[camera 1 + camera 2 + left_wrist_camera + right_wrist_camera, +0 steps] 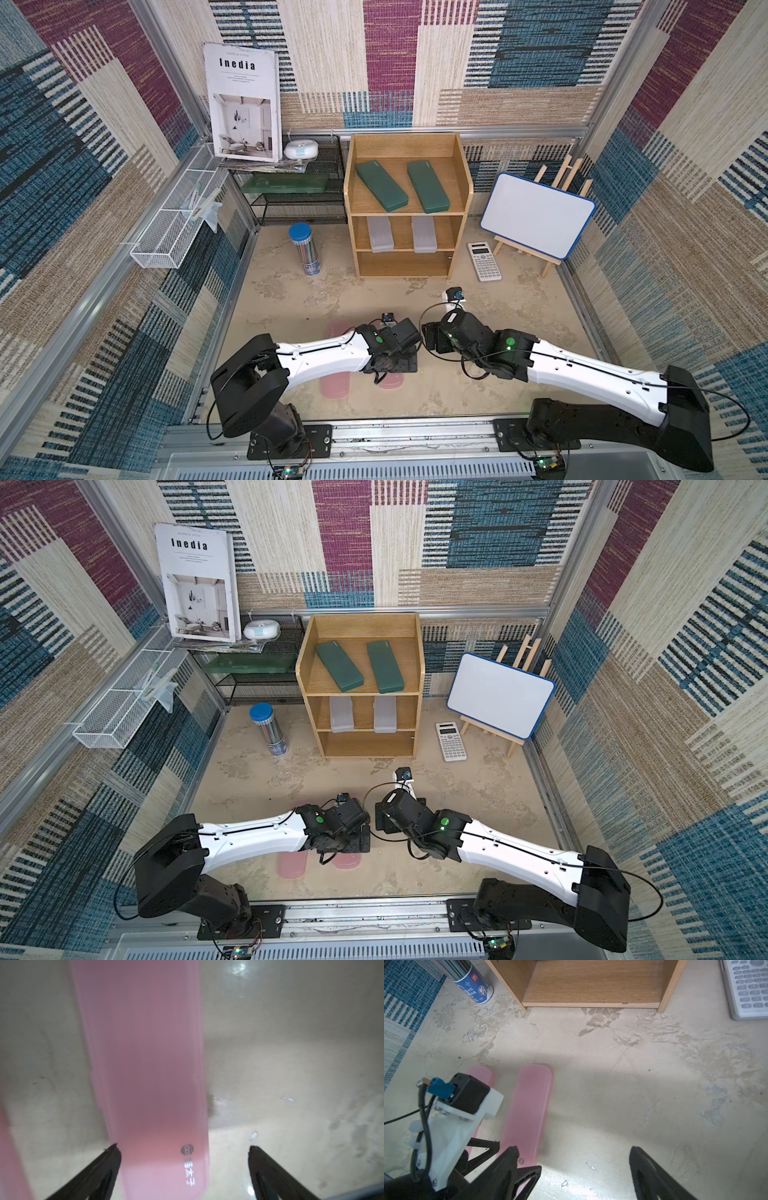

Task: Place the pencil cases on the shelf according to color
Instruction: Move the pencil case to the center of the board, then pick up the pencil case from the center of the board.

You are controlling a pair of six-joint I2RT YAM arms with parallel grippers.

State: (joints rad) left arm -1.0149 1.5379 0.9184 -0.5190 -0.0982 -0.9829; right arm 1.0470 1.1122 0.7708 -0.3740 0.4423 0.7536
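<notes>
On the oak shelf [351, 183], two dark green pencil cases [381, 185] [428, 187] lie on the top tier. Two frosted white ones [380, 235] [424, 235] lie on the middle tier, and the bottom tier [591, 987] is bare. Two pink cases [529, 1101] [483, 1074] lie side by side on the table, partly under the left arm in both top views. My left gripper [183, 1146] is open, its fingers [494, 1145] on either side of the near end of the right-hand pink case [145, 1064]. My right gripper [573, 1148] is open over bare table just right of that case, holding nothing.
A grey-white calculator [484, 261] lies right of the shelf, in front of a whiteboard on an easel [538, 216]. A blue-lidded pencil tube [305, 249] stands left of the shelf. Behind it is a black wire rack [299, 195]. A white wire basket [174, 224] hangs on the left wall.
</notes>
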